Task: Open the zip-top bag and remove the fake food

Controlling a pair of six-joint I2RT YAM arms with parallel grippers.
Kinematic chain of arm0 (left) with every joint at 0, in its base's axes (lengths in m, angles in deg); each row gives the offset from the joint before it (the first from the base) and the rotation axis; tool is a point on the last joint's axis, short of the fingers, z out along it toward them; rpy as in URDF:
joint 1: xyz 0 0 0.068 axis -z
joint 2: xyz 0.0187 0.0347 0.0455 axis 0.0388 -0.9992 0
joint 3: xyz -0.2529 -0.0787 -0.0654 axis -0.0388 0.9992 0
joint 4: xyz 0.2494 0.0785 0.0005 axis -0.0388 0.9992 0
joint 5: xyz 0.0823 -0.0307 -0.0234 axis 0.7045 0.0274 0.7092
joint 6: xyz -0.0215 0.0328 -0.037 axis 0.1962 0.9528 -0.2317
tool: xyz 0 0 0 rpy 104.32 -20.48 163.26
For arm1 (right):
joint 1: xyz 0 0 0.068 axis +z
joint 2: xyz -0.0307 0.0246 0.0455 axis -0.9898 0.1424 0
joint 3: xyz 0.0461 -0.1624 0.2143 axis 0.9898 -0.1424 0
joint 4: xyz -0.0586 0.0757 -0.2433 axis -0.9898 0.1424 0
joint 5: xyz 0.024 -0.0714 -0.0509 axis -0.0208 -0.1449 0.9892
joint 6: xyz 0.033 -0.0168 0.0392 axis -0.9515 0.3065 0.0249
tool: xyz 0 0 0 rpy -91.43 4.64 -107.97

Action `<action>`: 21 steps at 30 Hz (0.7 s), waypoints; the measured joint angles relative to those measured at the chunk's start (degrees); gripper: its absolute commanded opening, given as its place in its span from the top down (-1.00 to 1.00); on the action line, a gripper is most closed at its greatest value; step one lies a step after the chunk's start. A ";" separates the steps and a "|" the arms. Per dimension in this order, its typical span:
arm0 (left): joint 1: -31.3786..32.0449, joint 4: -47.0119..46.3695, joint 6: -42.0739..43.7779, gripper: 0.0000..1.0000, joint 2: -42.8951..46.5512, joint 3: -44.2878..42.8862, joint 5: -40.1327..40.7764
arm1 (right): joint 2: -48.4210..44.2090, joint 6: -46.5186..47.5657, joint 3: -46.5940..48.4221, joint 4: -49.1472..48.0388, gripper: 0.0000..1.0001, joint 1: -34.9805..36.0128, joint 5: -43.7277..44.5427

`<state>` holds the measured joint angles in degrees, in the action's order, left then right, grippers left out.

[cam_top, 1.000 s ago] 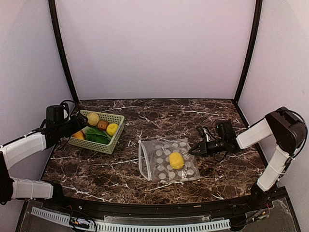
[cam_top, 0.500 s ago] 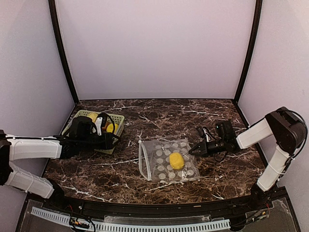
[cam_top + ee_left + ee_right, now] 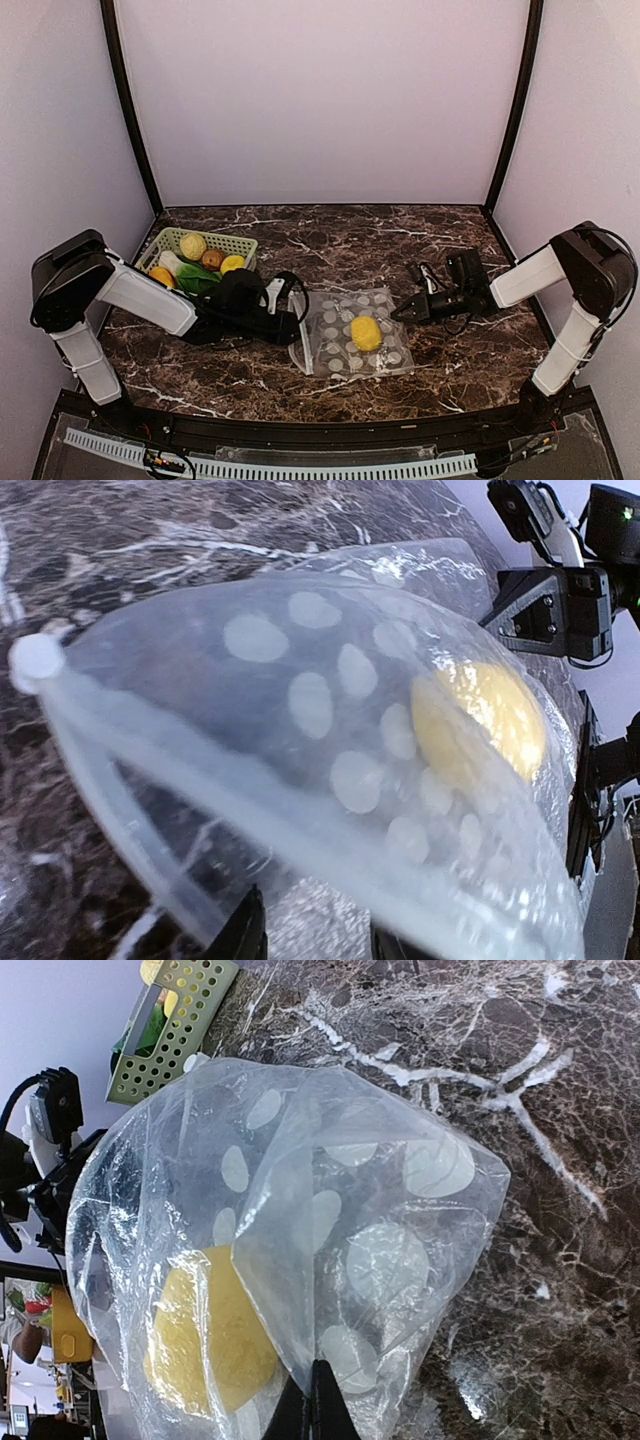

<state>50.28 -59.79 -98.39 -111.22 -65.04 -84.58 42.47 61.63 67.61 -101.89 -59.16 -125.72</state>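
Zip-top bag (image 3: 335, 325) is lying mid-table (image 3: 450, 240) near the front edge, fake lemon (image 3: 365, 332) inside. Right gripper (image 3: 408, 310) is clamping its corner. Left gripper (image 3: 315, 930) is moving in part-open at the bag's open mouth, both fingers between the lips.

White arm shells (image 3: 523, 275), black right gripper (image 3: 397, 314) (cabled)

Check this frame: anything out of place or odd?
Nothing spilled or damaged. One yellow piece sits alone inside the zip-top bag; the other fake food lies in the green basket. The right gripper pinches the bag's corner, bunching it.
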 measured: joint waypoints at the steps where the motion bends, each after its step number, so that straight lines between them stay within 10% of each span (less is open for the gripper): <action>1: 0.59 -0.72 -0.22 0.30 -1.44 -0.96 -0.44 | 0.00 0.04 0.00 0.00 1.00 0.00 0.00; 9: 4.57 -8.15 -2.89 0.26 -12.92 -8.57 -4.55 | 0.00 -0.09 -1.16 -0.61 1.00 0.66 0.17; 21: 7.61 -14.78 -5.68 -0.48 -19.96 -15.21 -9.90 | -0.02 -3.08 -3.39 -2.78 1.00 4.66 4.20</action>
<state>57.89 -74.56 -104.07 -131.18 -80.25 -94.48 42.45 58.55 64.22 -104.66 -54.51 -121.52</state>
